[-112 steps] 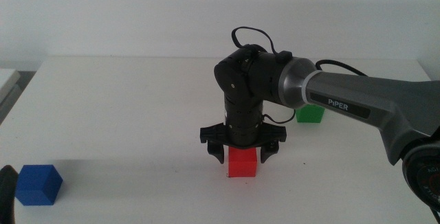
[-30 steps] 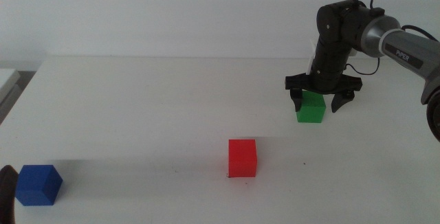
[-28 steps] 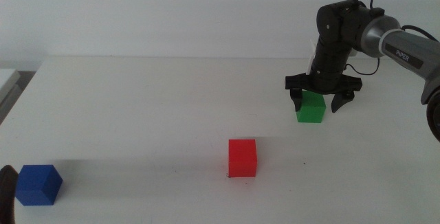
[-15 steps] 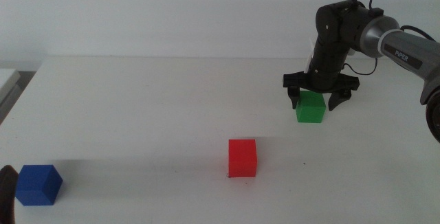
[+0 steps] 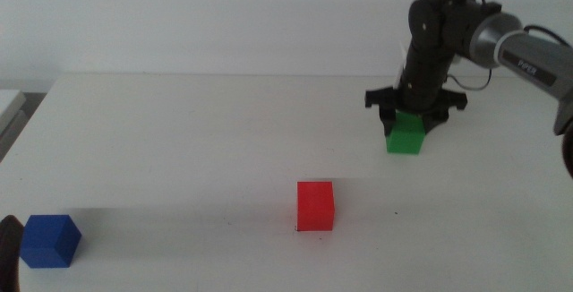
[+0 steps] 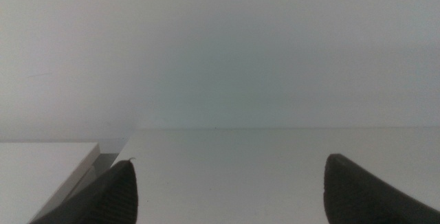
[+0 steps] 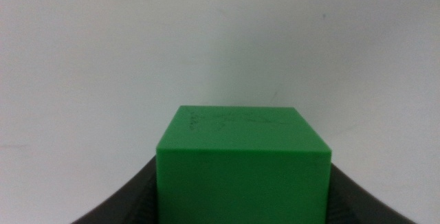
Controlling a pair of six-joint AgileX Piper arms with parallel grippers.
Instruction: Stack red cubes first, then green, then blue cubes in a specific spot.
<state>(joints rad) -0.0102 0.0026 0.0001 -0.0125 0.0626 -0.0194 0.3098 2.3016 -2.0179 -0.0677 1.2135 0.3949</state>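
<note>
Middle view: near the front edge sits the blue cube point(image 5: 50, 240), far left of the right claw point(image 5: 414, 117); the red cube point(image 5: 315, 206) lies nearer, forward-left. That claw is clamped on the green cube point(image 5: 406, 134). Lift straight, then centre it squarely over red. Left claw point(image 6: 227, 183) waits, jaws apart.

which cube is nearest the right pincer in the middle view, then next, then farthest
1. Green cube: between the jaws of the right pincer, at the table's far right.
2. Red cube: near the table's middle, nearer the camera and to the left of the pincer.
3. Blue cube: far across the table at the near left, close to the waiting left pincer.
</note>
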